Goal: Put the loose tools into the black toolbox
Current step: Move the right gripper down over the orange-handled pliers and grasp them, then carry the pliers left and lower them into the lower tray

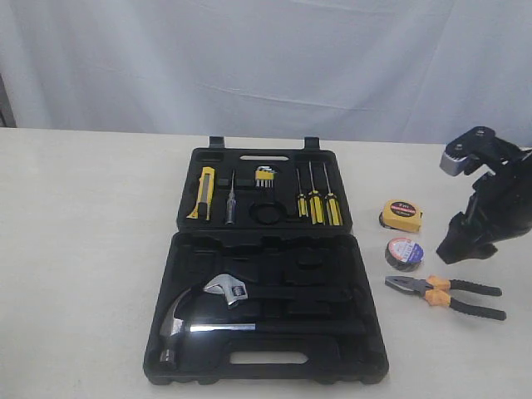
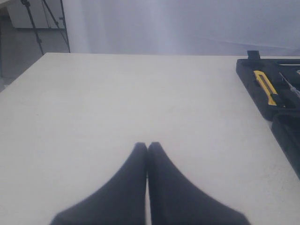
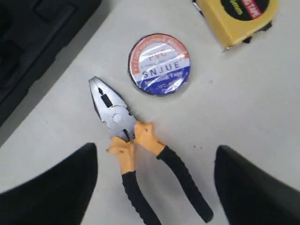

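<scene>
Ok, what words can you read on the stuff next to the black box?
"SNJUE": on the red, white and blue label of the round dark tape roll.
"PVC": above it, only roughly legible.
Small line beneath: too blurred to read.
Square yellow tape measure: label cut off and blurred, unreadable.
Orange-and-black-handled pliers: no text shows.

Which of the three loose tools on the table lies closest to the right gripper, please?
The orange-and-black-handled pliers; their handles lie below the open right gripper, while the tape roll and yellow tape measure lie beyond.

Black arm [image 1: 490, 204], grey wrist patch [image 1: 454, 160]; black tapered end effector fingers [image 2: 126, 192]
</scene>
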You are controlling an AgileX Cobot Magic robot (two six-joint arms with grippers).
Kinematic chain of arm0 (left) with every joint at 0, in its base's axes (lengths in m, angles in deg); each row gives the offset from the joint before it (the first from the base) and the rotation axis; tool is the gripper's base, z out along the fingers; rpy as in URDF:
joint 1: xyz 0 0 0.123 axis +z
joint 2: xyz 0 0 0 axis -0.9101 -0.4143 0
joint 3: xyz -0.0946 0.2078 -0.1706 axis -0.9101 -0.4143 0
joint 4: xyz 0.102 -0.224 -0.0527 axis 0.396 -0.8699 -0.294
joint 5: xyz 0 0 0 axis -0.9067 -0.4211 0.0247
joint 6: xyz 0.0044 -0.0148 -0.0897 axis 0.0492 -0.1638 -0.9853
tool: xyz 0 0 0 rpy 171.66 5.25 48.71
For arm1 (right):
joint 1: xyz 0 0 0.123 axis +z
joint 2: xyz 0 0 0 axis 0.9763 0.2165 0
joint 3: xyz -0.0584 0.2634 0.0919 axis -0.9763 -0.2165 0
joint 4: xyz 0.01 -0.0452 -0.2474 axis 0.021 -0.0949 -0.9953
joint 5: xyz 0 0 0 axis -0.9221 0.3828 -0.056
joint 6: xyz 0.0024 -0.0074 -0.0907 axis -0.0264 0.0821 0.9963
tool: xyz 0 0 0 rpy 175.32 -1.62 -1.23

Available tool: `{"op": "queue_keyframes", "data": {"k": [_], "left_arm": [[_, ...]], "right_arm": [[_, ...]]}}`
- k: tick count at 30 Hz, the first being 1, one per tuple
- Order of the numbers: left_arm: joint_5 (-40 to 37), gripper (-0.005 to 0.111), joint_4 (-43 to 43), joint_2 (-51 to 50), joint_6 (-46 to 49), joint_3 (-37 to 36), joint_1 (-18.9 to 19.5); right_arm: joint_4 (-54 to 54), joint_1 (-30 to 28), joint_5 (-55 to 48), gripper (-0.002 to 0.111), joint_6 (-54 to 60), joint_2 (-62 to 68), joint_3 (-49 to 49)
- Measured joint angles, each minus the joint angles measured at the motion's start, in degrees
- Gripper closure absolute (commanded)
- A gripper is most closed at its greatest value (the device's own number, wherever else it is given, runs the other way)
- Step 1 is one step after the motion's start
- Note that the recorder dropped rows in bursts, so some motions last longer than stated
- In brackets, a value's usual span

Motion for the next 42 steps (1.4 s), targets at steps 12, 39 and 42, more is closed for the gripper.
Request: {"op": "queue_keyframes", "data": {"k": [12,39,42], "left_arm": [[0.00,0.107,0.00,0.00,0.00,0.00,0.00],[0.00,0.107,0.00,0.00,0.00,0.00,0.00],[0.00,0.107,0.00,0.00,0.00,0.00,0.00]], "right_arm": [[-8.49,7.76,0.93,0.043,1.37,7.51,0.00],[-14.36,9.27,-6.03,0.109,-1.33,10.69,3.44],[-13.27,10.16,-8.81,0.109,-1.33,6.63,6.30]]}}
